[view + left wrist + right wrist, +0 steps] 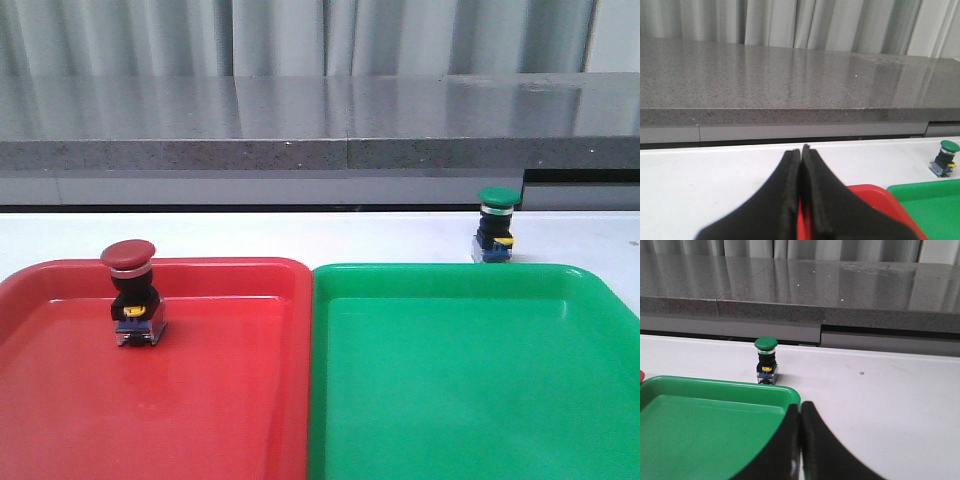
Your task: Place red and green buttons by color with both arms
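The red button [132, 292] stands upright inside the red tray [220, 400], near its far left corner. The green button [496, 225] stands upright on the white table just beyond the far rim of the green tray [470, 400]; it also shows in the left wrist view as the green button [945, 159] and in the right wrist view as the green button [766, 360]. My left gripper [801, 150] is shut and holds nothing, above the red tray's corner [875, 192]. My right gripper [800, 405] is shut and holds nothing, at the green tray's corner [715, 410]. Neither arm appears in the front view.
A long grey stone ledge [320, 125] runs across the back of the white table [250, 235], with pale curtains behind it. The two trays sit side by side and fill the near part of the table.
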